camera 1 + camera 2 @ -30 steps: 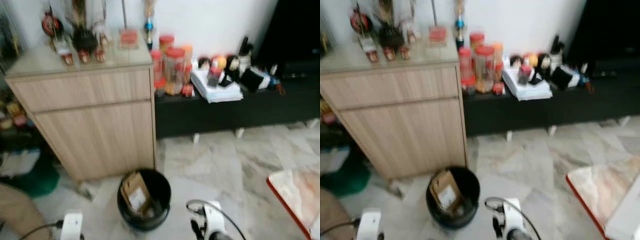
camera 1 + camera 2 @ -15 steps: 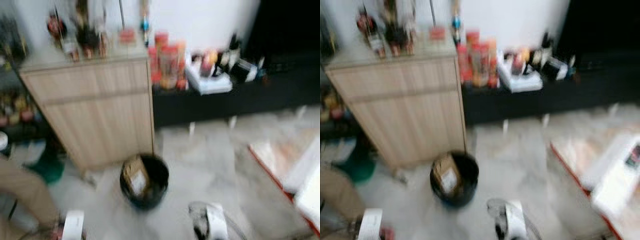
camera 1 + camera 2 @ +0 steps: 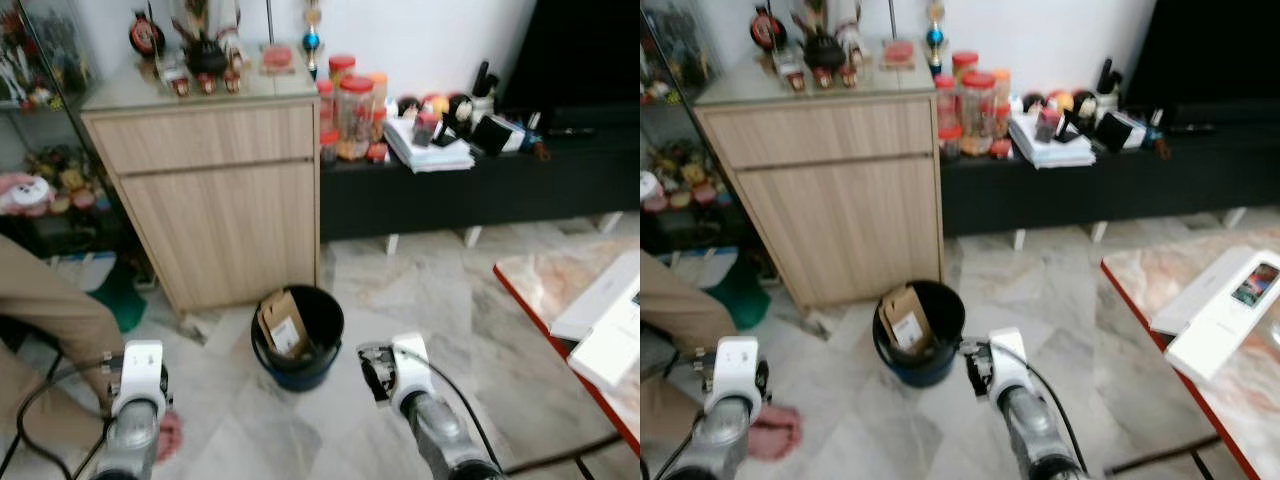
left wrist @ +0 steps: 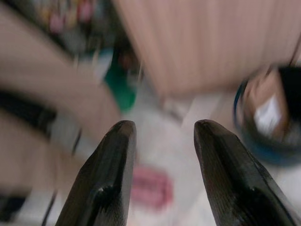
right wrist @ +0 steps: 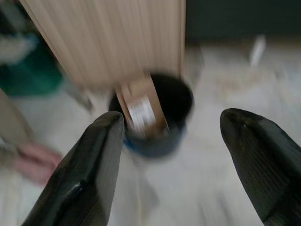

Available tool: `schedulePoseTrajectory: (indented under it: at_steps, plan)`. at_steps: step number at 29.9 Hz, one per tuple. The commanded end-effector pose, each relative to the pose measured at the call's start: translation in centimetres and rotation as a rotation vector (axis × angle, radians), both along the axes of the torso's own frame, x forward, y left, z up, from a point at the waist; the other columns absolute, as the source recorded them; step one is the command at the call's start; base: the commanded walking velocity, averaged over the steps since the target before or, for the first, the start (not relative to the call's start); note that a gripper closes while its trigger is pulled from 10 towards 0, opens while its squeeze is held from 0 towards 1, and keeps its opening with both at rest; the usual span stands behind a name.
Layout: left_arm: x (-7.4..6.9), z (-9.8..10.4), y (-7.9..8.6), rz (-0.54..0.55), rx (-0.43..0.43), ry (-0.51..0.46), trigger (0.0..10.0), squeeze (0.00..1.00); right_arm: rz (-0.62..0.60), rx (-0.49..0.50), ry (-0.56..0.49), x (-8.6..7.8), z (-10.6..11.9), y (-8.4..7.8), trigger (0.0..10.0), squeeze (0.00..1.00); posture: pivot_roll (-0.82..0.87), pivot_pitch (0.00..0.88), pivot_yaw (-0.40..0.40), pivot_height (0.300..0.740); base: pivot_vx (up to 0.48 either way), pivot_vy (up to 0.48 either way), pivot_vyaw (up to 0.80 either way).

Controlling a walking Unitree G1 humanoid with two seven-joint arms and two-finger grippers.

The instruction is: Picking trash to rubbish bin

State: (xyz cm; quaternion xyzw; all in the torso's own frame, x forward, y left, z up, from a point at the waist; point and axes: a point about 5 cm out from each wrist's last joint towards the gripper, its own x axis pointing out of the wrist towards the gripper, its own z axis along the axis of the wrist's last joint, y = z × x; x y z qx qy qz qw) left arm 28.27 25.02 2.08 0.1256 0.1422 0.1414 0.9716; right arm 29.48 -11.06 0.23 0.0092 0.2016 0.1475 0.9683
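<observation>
Beside the bin (image 3: 300, 340) (cardboard inside) hangs the right claw (image 5: 174, 155), spread.

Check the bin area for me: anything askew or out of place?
One thing: the brown cardboard packet stands tilted in the black bin, its top poking above the rim rather than lying inside. Both hands, left hand and right hand, are open and empty.

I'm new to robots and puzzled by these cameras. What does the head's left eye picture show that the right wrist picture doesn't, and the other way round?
The left eye view alone takes in the wooden cabinet's top and the jars. The right wrist view alone gives a close look along the right gripper, its fingers apart and empty. Both share the black bin with the cardboard packet in it, beside the cabinet.
</observation>
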Motion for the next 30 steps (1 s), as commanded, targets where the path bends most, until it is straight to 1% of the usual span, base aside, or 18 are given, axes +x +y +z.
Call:
schedulePoseTrajectory:
  at_steps: [1, 4, 5, 6, 8, 10, 11, 13, 14, 16, 17, 19, 20, 22, 23, 25, 28, 30]
  plan:
    - [1.8, 2.4, -0.7, -0.054, 0.042, -0.115, 10.0, 0.00, 0.000, 0.041, -0.109, 1.7, 2.2, 0.3, 10.0, 0.00, -0.03, 0.000, -0.002, 0.740, 0.000, 0.000, 0.00]
    - [3.3, 5.5, -1.7, -0.096, 0.064, -0.267, 10.0, 0.00, 0.017, 0.107, -0.255, 3.7, 5.5, 1.4, 10.0, 0.00, -0.03, 0.000, 0.001, 0.740, 0.000, 0.000, 0.00]
    - [3.5, 5.9, -1.8, -0.099, 0.068, -0.289, 10.0, 0.00, 0.018, 0.117, -0.276, 4.0, 6.0, 1.5, 10.0, 0.00, -0.03, 0.000, 0.002, 0.740, 0.000, 0.000, 0.00]
    - [4.0, 7.3, -2.2, -0.106, 0.071, -0.352, 10.0, 0.00, 0.014, 0.161, -0.342, 4.8, 7.7, 1.9, 10.0, 0.00, -0.03, 0.000, 0.003, 0.740, 0.000, 0.000, 0.00]
    - [4.4, 8.4, -2.8, -0.118, 0.074, -0.403, 10.0, 0.00, 0.017, 0.180, -0.404, 5.4, 9.2, 2.3, 10.0, 0.00, -0.03, 0.000, 0.005, 0.740, 0.000, 0.000, 0.00]
    - [4.7, 9.6, -3.7, -0.156, 0.082, -0.455, 10.0, 0.00, 0.027, 0.200, -0.480, 5.9, 10.8, 2.7, 10.0, 0.00, -0.04, 0.000, 0.013, 0.740, 0.000, 0.000, 0.00]
    - [4.7, 9.6, -3.7, -0.156, 0.082, -0.455, 10.0, 0.00, 0.027, 0.200, -0.480, 5.9, 10.8, 2.7, 10.0, 0.00, -0.04, 0.000, 0.013, 0.740, 0.000, 0.000, 0.00]
    - [5.1, 10.2, -4.3, -0.173, 0.073, -0.472, 10.0, 0.00, 0.027, 0.209, -0.511, 6.0, 11.5, 2.8, 10.0, 0.00, -0.04, 0.000, 0.017, 0.740, 0.000, 0.000, 0.00]
    - [5.4, 10.5, -5.1, -0.205, 0.067, -0.479, 10.0, 0.00, 0.018, 0.209, -0.529, 6.0, 11.7, 2.7, 10.0, 0.00, -0.05, 0.000, 0.029, 0.740, 0.000, 0.000, 0.00]
    - [5.9, 10.7, -5.8, -0.240, 0.058, -0.468, 10.0, 0.00, -0.006, 0.200, -0.525, 6.0, 11.4, 2.1, 10.0, 0.00, -0.06, 0.000, 0.046, 0.740, 0.000, 0.000, 0.00]
    - [5.9, 10.7, -5.8, -0.240, 0.058, -0.468, 10.0, 0.00, -0.006, 0.200, -0.525, 6.0, 11.4, 2.1, 10.0, 0.00, -0.06, 0.000, 0.046, 0.740, 0.000, 0.000, 0.00]
    - [6.2, 10.6, -6.3, -0.267, 0.046, -0.453, 10.0, 0.00, -0.034, 0.186, -0.512, 6.0, 11.0, 1.5, 10.0, 0.00, -0.07, 0.000, 0.051, 0.740, 0.000, 0.000, 0.00]
    - [6.4, 10.6, -6.7, -0.287, 0.048, -0.444, 10.0, 0.00, -0.063, 0.178, -0.507, 5.9, 10.8, 0.8, 10.0, 0.00, -0.09, 0.000, 0.075, 0.740, 0.000, 0.000, 0.00]
    - [6.8, 10.7, -7.3, -0.327, 0.056, -0.429, 10.0, 0.00, -0.140, 0.149, -0.502, 5.8, 10.2, -1.1, 10.0, 0.00, -0.11, 0.000, 0.087, 0.740, 0.000, 0.000, 0.00]
    - [7.1, 11.1, -7.7, -0.335, 0.049, -0.430, 10.0, 0.00, -0.220, 0.129, -0.487, 5.7, 9.8, -3.1, 10.0, 0.00, -0.11, 0.000, 0.080, 0.740, 0.000, 0.000, 0.00]
    - [7.3, 11.4, -8.0, -0.344, 0.044, -0.437, 10.0, 0.00, -0.283, 0.090, -0.465, 5.5, 9.4, -5.3, 10.0, 0.00, -0.11, 0.000, 0.069, 0.740, 0.000, 0.000, 0.00]
    - [7.4, 11.5, -8.2, -0.350, 0.044, -0.440, 10.0, 0.00, -0.291, 0.082, -0.461, 5.6, 9.4, -5.8, 10.0, 0.00, -0.10, 0.000, 0.059, 0.740, 0.000, 0.000, 0.00]
    - [7.1, 11.2, -8.7, -0.364, 0.041, -0.444, 10.0, 0.00, -0.289, 0.040, -0.457, 5.6, 9.5, -7.1, 10.0, 0.00, -0.08, 0.000, 0.027, 0.740, 0.000, 0.000, 0.00]
